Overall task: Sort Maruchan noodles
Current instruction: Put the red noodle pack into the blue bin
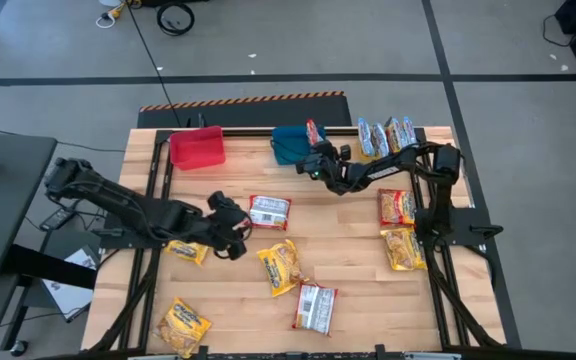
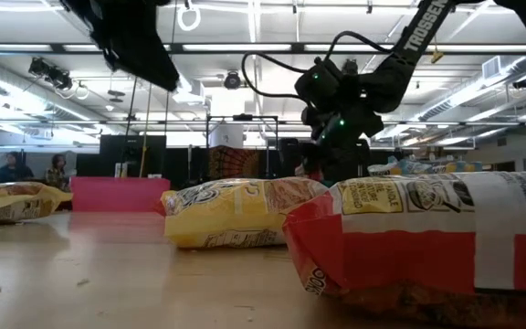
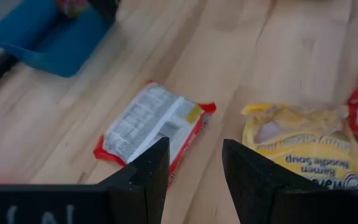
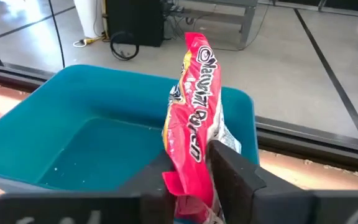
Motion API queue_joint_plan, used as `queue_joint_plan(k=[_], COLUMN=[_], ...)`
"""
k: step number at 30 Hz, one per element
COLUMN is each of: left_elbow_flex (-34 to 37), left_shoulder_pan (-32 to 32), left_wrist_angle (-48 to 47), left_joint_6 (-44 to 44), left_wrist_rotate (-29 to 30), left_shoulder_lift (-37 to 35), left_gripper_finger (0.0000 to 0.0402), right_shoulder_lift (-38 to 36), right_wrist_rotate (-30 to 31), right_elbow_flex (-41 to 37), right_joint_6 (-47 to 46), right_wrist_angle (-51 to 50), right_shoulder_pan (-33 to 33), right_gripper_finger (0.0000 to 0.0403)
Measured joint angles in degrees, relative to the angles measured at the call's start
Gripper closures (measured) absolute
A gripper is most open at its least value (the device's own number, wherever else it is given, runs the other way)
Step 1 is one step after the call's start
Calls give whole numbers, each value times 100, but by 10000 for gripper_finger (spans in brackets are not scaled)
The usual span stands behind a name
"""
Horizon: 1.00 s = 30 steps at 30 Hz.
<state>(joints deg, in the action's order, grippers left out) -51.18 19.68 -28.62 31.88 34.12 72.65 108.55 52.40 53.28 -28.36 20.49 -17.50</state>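
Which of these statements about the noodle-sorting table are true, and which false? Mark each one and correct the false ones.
1. The right gripper holds a red Maruchan packet over the blue bin. True.
2. The blue bin already holds several packets. False: its inside looks bare in the right wrist view.
3. The left gripper grips a yellow packet. False: its jaws stand open and hold nothing, above the table, with a red-and-white packet just beyond them.
4. A red bin stands at the table's far edge, left of the blue bin in the high view. True.
5. All packets are already sorted into bins. False: several, such as a yellow packet, lie loose on the table.
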Motion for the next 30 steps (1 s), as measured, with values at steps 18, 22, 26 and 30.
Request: queue_joint_plan(k=[18, 22, 26, 30], left_elbow_flex=[547, 1436, 2059, 2304], left_shoulder_pan=[-216, -375, -530, -551], left_wrist_angle=[1207, 2715, 3664, 3962], left_joint_6=[-264, -616, -1469, -2150], left_wrist_rotate=[-210, -310, -241, -244], left_shoulder_lift=[433, 437, 437, 437], left_gripper_finger=[248, 248, 239, 210], right_shoulder_lift=[-2149, -2209, -2025, -1848], right_wrist_rotate=[48, 50, 157, 699], right_elbow_flex=[-12, -210, -290, -295], right_joint_6=[767, 989, 1154, 1156], right_wrist_angle=[-1905, -1894, -1892, -1861], right_shoulder_pan=[1379, 2217, 2932, 3334], right_gripper_finger=[184, 180, 181, 182])
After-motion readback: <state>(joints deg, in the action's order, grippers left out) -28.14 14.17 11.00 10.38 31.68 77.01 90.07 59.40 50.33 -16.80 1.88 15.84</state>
